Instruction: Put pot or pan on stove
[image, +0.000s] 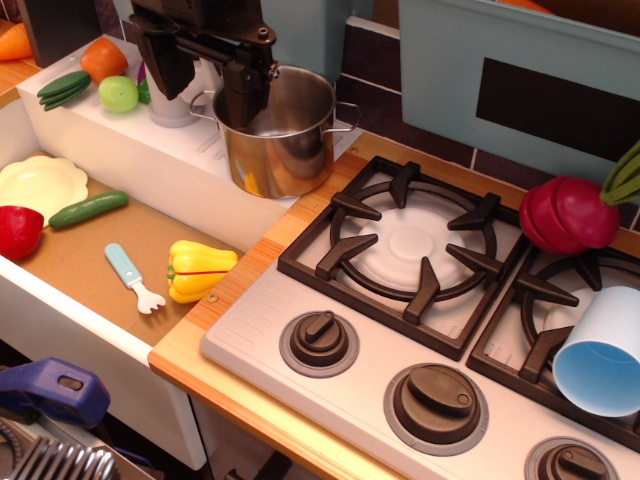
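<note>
Observation.image view: I see one arm over a toy kitchen counter.
Stove (250, 320): fills the counter's near right; grey top, black grates, brown knobs along the near edge.
Free burner (412, 245): I judge this the target; white disc bare, nothing on its grate.
Pot (280, 130): steel, at the far edge just left of the stove's far-left corner, upright, base resting on the white ledge.
Gripper (243, 105): black; one finger reaches down inside the pot's left rim; I read it as open, not pinching that wall, though the outer finger is hard to make out.
Key relation: from my fingers the free burner lies toward the near right, close by; the pot stands right of the fingers, so once held it leads the way.
Cup (600, 350): light blue, lying on its side on the right burner, apart from my path.
Radish (568, 212): red toy at the far right edge between burners; near the target grate, worth watching.
Left tray items: yellow pepper (198, 270), cucumber (88, 209), small fork (134, 279); all well apart.
</note>
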